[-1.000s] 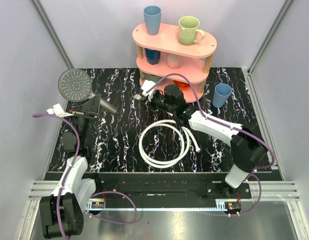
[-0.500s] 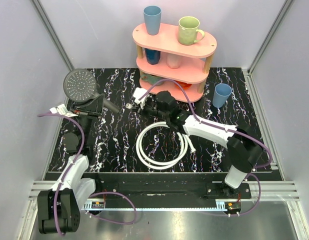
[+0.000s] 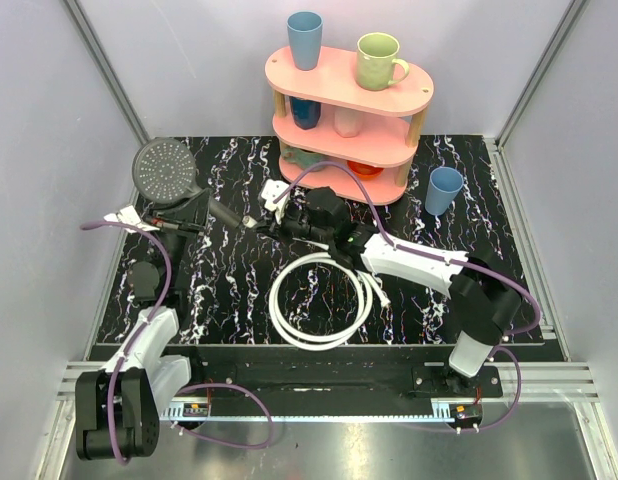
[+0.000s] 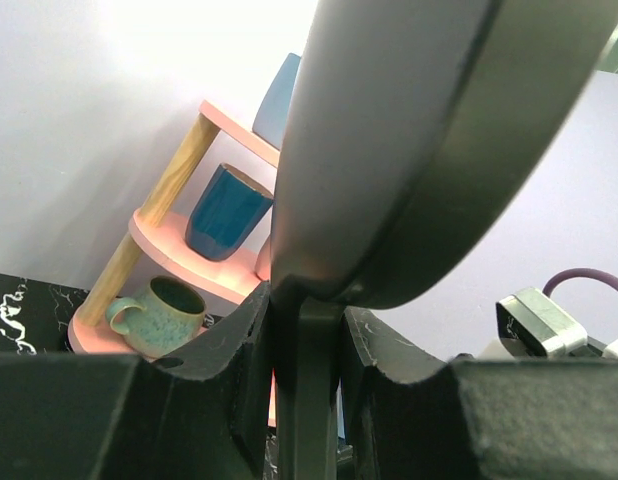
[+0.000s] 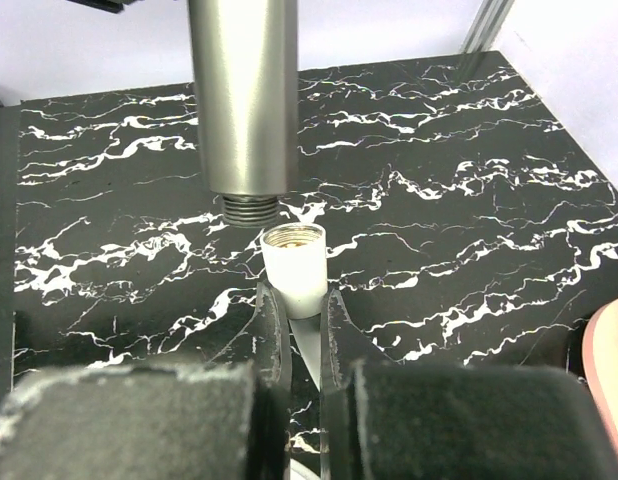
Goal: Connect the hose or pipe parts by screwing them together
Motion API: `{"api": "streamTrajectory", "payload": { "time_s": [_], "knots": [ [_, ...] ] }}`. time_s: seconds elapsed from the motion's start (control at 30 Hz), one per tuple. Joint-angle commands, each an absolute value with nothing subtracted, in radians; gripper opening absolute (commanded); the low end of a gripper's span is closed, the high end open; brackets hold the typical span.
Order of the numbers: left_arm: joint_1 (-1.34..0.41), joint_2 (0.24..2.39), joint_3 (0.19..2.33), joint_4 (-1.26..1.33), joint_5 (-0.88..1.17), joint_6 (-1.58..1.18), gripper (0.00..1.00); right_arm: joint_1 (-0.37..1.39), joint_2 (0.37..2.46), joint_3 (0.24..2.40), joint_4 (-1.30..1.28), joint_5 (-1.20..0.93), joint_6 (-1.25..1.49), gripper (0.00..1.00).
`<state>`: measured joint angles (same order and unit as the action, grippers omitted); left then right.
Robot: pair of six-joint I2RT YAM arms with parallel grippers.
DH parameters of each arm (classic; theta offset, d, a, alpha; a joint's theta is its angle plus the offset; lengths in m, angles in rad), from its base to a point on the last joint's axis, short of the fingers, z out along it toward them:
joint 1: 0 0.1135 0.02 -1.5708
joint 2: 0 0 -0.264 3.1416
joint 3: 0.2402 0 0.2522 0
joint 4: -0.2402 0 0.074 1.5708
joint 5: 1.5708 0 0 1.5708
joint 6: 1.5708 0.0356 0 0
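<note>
Left jaws grip the shower head [image 3: 165, 170], right jaws pinch the hose fitting [image 5: 294, 262] near the head's thread [image 5: 249, 208] — misalignment here risks cross-threading.

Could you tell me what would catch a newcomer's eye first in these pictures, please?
The grey shower head, clamped in the left gripper at far left, stands out first. In the middle, the right gripper holds the white hose fitting just short of the shower head's threaded end, not yet joined. Behind stands a pink shelf with cups.
</note>
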<state>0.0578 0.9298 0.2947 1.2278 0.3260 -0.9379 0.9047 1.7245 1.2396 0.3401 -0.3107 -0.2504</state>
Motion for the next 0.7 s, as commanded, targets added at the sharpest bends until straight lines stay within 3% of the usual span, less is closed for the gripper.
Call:
{"api": "streamTrajectory", "payload": {
  "time_s": [0.0,0.67],
  "knots": [
    [0.055,0.942,0.316,1.476,0.322,-0.900,0.00,0.925,1.715,1.258,0.410,-0.348,-0.192,0.00],
    [0.048,0.982,0.324,1.520,0.336,-0.917,0.00,0.931,1.764,1.319,0.361,-0.371,-0.147,0.00]
  ]
}}
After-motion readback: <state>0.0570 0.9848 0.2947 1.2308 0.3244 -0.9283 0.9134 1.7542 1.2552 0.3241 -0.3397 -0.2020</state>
